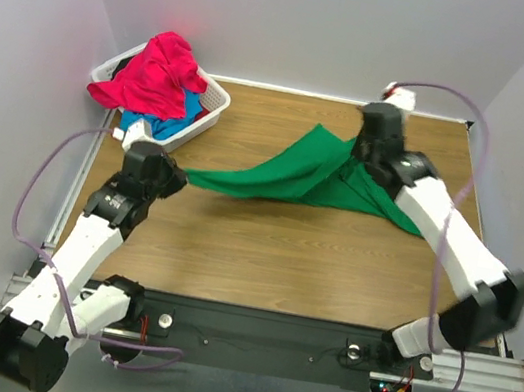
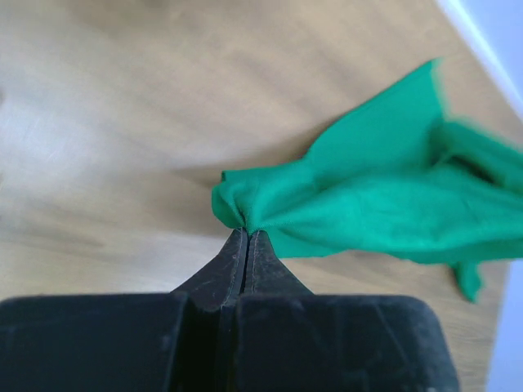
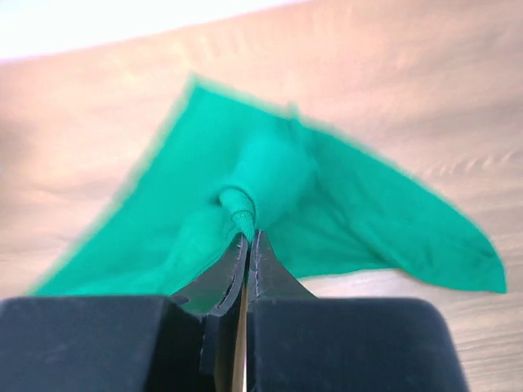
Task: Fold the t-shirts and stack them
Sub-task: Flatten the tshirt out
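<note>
Green t-shirt [image 1: 315, 180] stretched across the table [image 1: 261, 257] between both arms | left gripper [image 2: 247, 233] pinched shut on a bunched corner | right gripper [image 3: 249, 237] clamped on a rolled fold | risk: both bites look thin, so a taut pull could slip the cloth free | red t-shirt [image 1: 162, 72] and blue t-shirt [image 1: 158, 125] heaped in the basket [image 1: 214, 106]

A: Arms, quick?
B: Left arm [image 1: 78, 260] & right arm [image 1: 443, 233] look identical: white links, blk joints.
A: Wiring?
B: A purple cable [image 1: 25, 205] on ea. Left claw [image 2: 247, 233], right claw [image 3: 248, 237]: matte blk, tapered. Base rail [image 1: 248, 331] blk, w/ red/green LEDs [image 1: 392, 390].
</note>
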